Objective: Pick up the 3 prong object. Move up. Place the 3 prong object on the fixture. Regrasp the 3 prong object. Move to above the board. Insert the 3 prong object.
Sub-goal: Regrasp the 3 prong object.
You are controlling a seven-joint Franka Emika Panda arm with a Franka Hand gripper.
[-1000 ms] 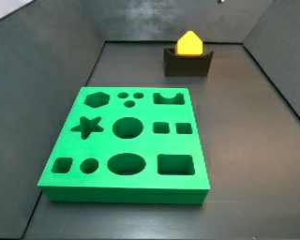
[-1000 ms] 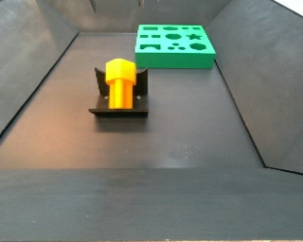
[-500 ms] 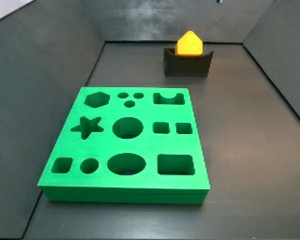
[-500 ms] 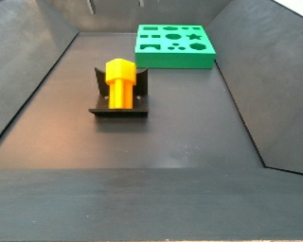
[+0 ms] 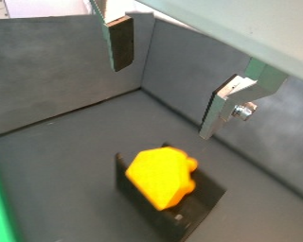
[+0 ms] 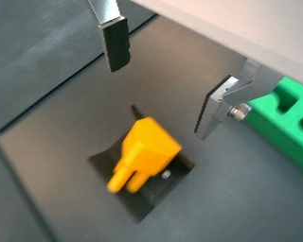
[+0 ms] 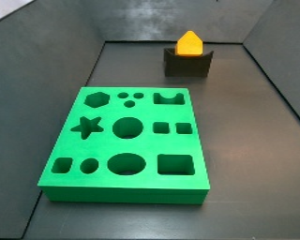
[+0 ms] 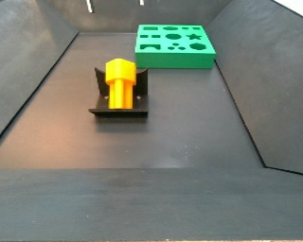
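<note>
The hand [image 6: 161, 80] hung wide and empty above the glossy yellow 3 prong object [image 6: 144, 152], cradled in the dark notched fixture [image 6: 165, 181].

3 prong object [image 8: 120, 79] on fixture [image 8: 118, 105]; gripper [image 6: 165, 73] above.

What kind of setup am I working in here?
Likely a lab insertion-test bin: dark grey walls, a green board of shaped holes, the 3 prong object resting on the fixture. The gripper hangs open above.
</note>
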